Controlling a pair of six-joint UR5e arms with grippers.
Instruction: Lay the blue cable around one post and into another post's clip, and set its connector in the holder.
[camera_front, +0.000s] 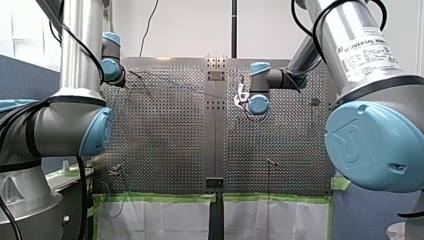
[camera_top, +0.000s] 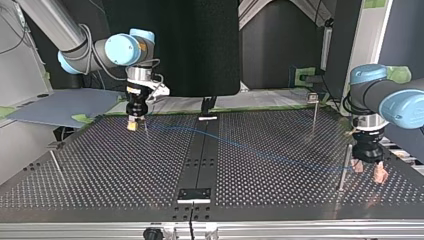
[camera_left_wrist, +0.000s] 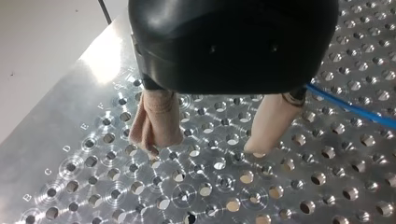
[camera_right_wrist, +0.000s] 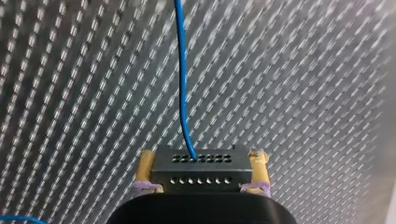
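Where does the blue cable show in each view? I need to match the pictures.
Front view: blue cable, a faint thin line crossing the dark centre strip.
Top view: cable crosses that strip diagonally.
Left wrist view: cable to the right of my pincers.
Right wrist view: cable runs ahead from the connector.
Shared landmark: the centre strip, in front and top views only.
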